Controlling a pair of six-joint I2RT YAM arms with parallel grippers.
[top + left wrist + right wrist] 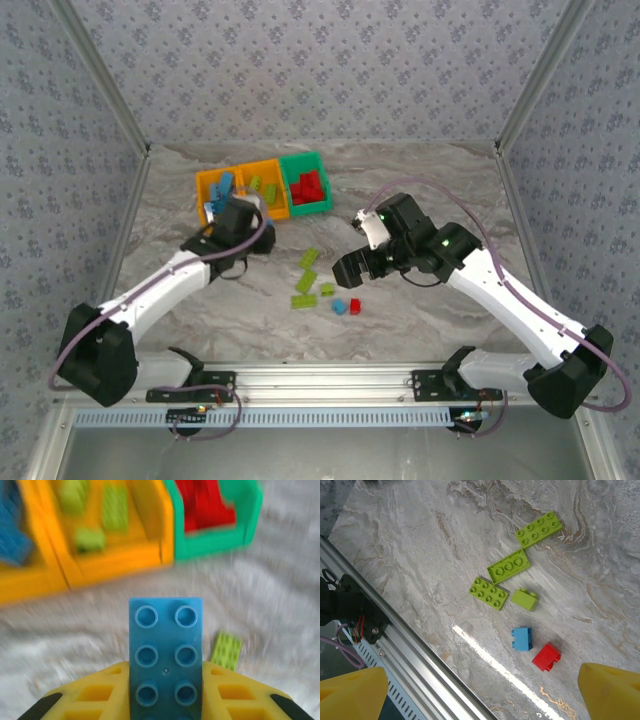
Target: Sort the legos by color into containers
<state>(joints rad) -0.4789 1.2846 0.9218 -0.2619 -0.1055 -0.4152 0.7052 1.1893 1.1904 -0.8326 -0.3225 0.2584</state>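
Observation:
My left gripper (pixel 166 695) is shut on a light blue lego (pixel 166 650), held between the yellow fingers (pixel 95 695) with its studs up. It hovers just in front of the containers: a left orange bin (pixel 218 190) with blue bricks, a middle orange bin (pixel 265 187) with lime ones, and a green bin (pixel 306 183) with red ones. My right gripper (pixel 350 268) is open above the loose legos: several lime bricks (pixel 488 593), one small blue brick (pixel 522 638) and one red brick (pixel 546 656).
An aluminium rail (pixel 420 645) runs along the table's near edge, close to the loose bricks. A lime brick (pixel 226 651) lies on the marble below the left gripper. Patterned walls close in the sides and back.

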